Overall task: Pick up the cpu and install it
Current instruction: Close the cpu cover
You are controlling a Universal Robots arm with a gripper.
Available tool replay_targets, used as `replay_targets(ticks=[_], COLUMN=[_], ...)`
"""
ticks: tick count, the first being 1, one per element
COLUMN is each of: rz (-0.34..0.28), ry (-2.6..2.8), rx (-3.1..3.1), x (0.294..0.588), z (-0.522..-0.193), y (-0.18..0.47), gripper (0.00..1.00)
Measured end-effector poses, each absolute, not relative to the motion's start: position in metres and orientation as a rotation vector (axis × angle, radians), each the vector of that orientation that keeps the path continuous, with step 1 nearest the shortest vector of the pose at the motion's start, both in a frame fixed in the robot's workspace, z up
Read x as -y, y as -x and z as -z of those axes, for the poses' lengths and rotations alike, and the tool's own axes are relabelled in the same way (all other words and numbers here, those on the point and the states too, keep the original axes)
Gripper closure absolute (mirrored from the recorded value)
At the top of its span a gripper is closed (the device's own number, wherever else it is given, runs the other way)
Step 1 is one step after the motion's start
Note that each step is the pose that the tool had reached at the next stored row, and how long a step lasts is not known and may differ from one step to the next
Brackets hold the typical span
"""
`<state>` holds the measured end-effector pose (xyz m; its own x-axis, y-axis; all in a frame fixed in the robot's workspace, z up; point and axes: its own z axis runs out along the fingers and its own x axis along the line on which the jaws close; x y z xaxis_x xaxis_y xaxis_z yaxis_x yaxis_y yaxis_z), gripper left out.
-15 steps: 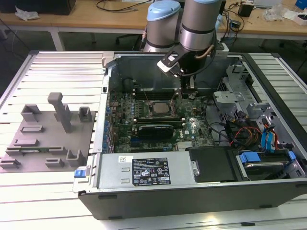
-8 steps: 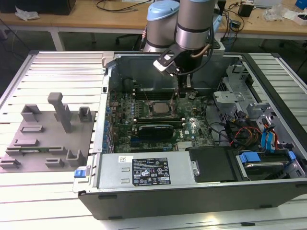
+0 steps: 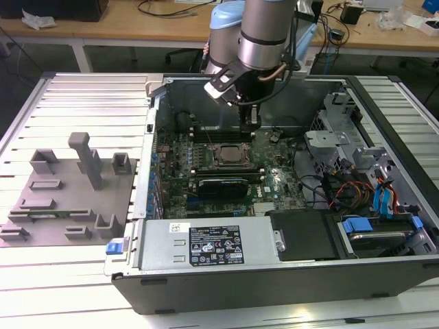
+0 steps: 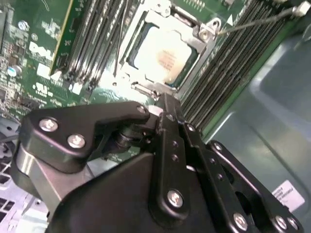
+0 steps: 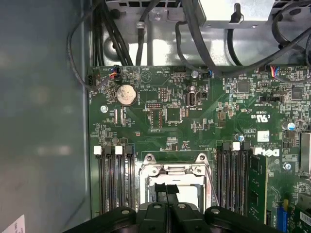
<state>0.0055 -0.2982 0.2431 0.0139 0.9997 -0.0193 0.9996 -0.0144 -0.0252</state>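
Note:
The cpu [image 4: 163, 57], a silvery square chip, lies flat inside the metal-framed socket [image 4: 206, 30] on the green motherboard [image 3: 274, 181]. In the exterior view the cpu [image 3: 228, 153] sits at the middle of the board, between the rows of memory slots. My gripper [image 3: 252, 125] hangs just above the socket's far edge, a little toward the exterior view's right. Its black fingers [image 4: 167, 114] are pressed together with nothing between them. In the first wrist view my gripper [image 5: 166, 188] covers part of the socket [image 5: 172, 169].
The open computer case [image 3: 147, 171] surrounds the board. A power supply box [image 3: 206, 243] lies along the near side. Drive bays with blue tabs and cables [image 3: 374, 202] stand at the exterior view's right. A grey fixture tray [image 3: 62, 199] rests outside the case on the left.

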Motion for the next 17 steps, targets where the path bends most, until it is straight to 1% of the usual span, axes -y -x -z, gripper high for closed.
replay_targets(ticks=[17], rz=[-0.05], ry=[2.163], rx=[2.275], x=[0.309], z=[-0.239], y=[0.014], gripper=[0.89])
